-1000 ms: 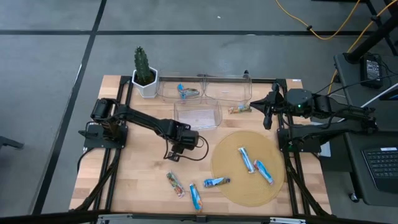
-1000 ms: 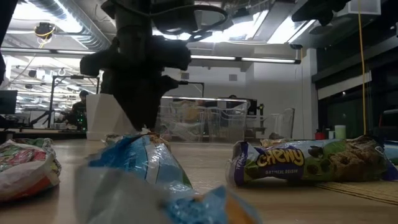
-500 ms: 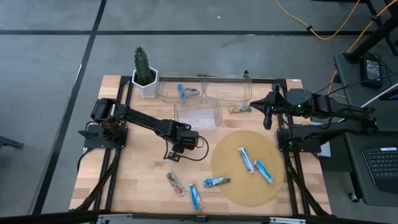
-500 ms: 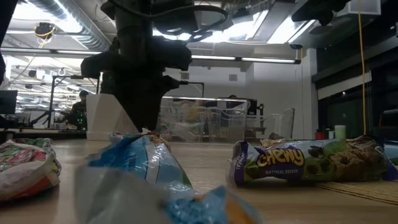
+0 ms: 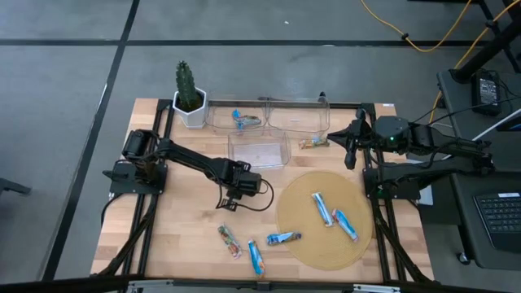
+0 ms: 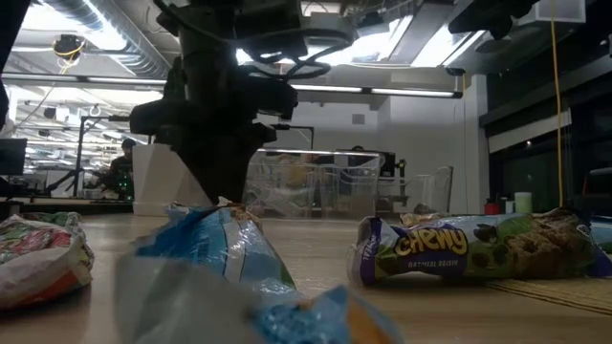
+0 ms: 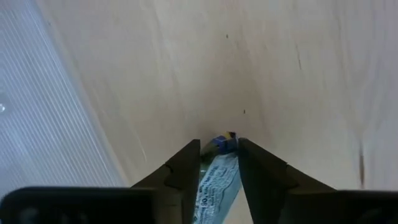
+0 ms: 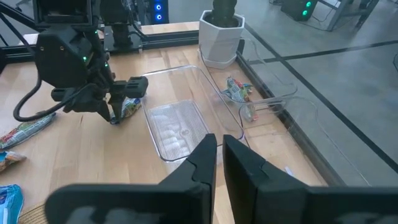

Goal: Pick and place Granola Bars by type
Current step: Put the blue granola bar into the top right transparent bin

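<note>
Over on the left, the left gripper (image 5: 226, 201) pinches a blue-ended bar (image 7: 214, 180) down on the wooden table (image 5: 187, 236), its length lying along the fingers. Behind, one clear bin (image 5: 230, 120) holds a blue bar (image 5: 243, 121). The right gripper (image 5: 351, 145) is pressed together.

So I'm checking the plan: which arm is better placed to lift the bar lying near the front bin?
Left. Its tool already straddles that bar on the table, fingers either side. The right tool is shut, far off, above the table's right rear.
</note>
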